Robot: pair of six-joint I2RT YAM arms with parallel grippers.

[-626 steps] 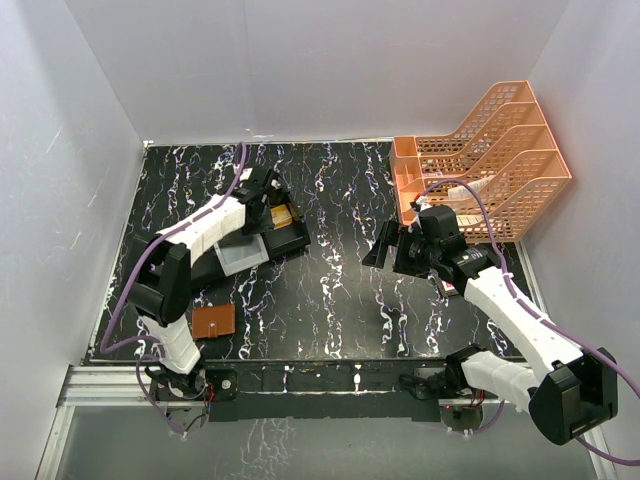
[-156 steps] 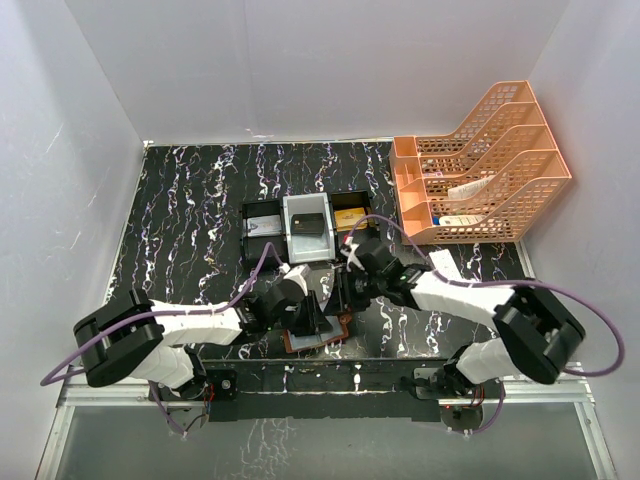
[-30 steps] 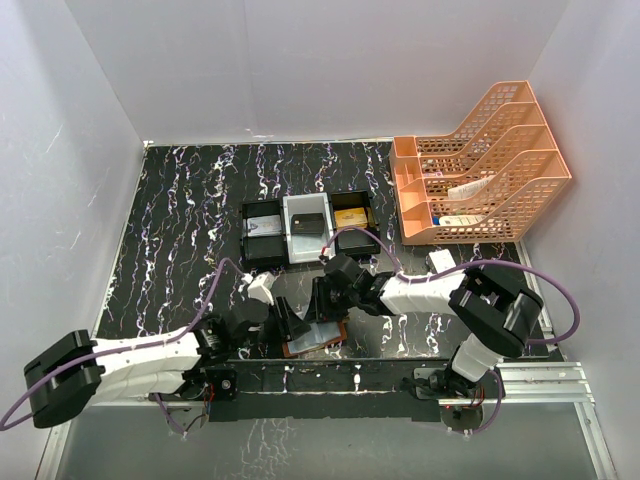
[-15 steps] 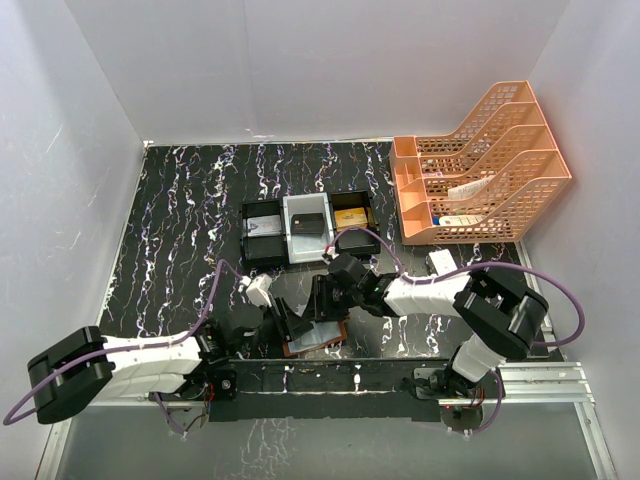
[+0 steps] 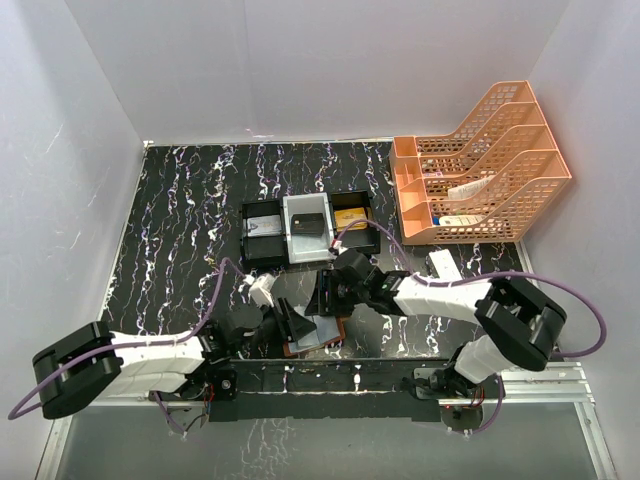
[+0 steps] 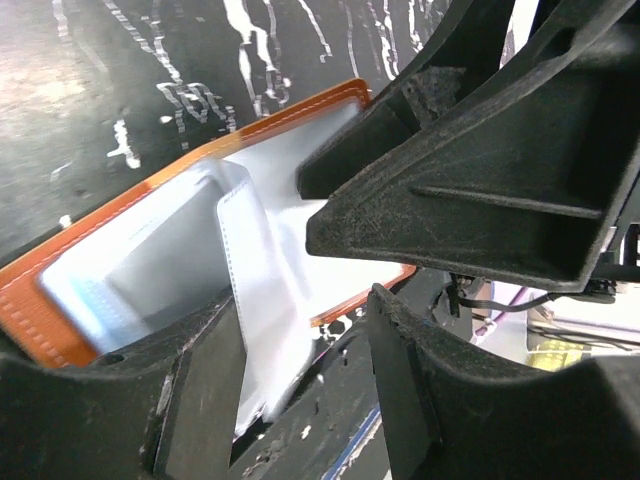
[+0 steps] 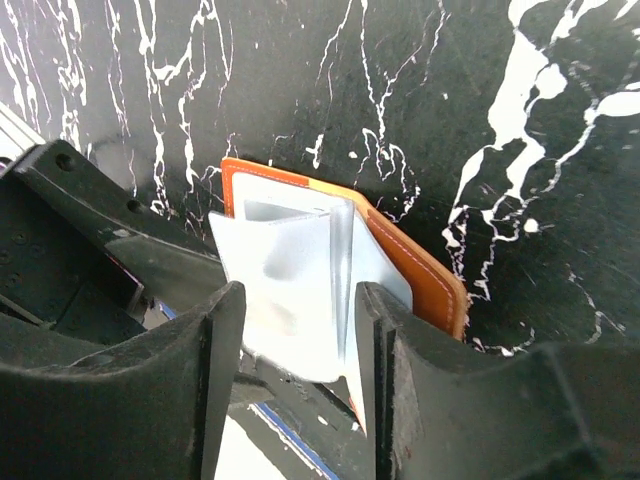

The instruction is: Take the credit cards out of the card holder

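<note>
The card holder point(image 5: 318, 334) lies spread open near the table's front edge, brown outside point(image 7: 420, 275) and pale grey-blue inside. My left gripper point(image 5: 290, 325) comes at it from the left and my right gripper point(image 5: 326, 298) from behind. In the left wrist view my left gripper point(image 6: 300, 400) is open, with a pale leaf point(image 6: 262, 330) standing beside its left finger. My right gripper point(image 7: 295, 390) is open too, straddling raised pale leaves point(image 7: 290, 290). These leaves are pocket sleeves, not credit cards. The holder's brown edge point(image 6: 30, 325) lies flat.
A black-and-white compartment tray point(image 5: 262, 242) with a gold block point(image 5: 350, 216) stands behind the holder. An orange mesh file rack point(image 5: 490, 160) fills the back right, with a small white box point(image 5: 440, 262) before it. The metal rail point(image 5: 330, 378) runs just beyond the holder's near side.
My right gripper's jaws have widened around the pale leaves and its wrist has drawn slightly back and right. The left arm has shifted a little right. The holder has moved right and now lies open.
</note>
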